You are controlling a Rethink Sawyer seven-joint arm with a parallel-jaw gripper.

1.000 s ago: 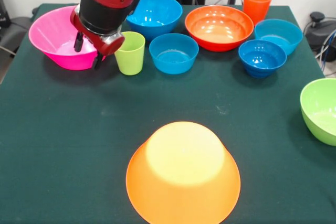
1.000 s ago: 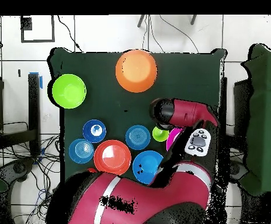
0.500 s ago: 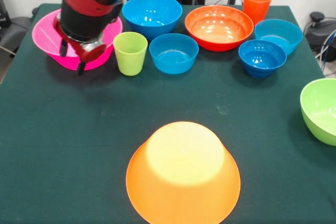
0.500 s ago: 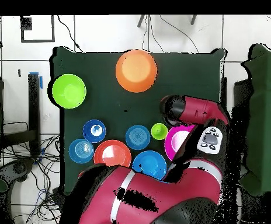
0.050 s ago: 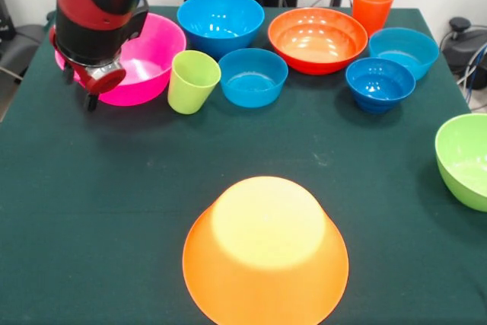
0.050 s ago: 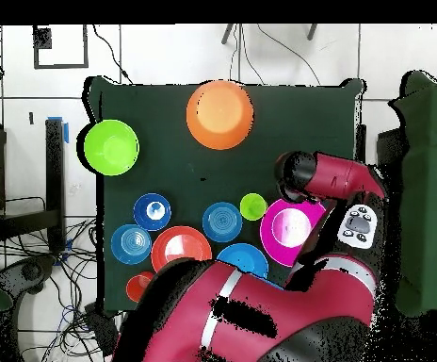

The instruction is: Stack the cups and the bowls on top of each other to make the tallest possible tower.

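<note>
The hand (image 5: 81, 89) hangs at the outer rim of the pink bowl (image 5: 141, 58), and honestly I can't tell if it's open or gripping anything, since only dark tips poke out below the red wrist. The green table (image 5: 114, 203) holds everything else. The big light-orange bowl (image 5: 265, 253) sits upside down on its own at the front, nothing on it. Lime-green bowl (image 5: 464, 159) is off at the edge. Red-orange bowl (image 5: 317, 39) and blue bowls (image 5: 221, 20) line the back, with the lime green cup (image 5: 192, 81) tilted, just beside the pink bowl, and the orange cup (image 5: 372, 5) upright in the corner.
</note>
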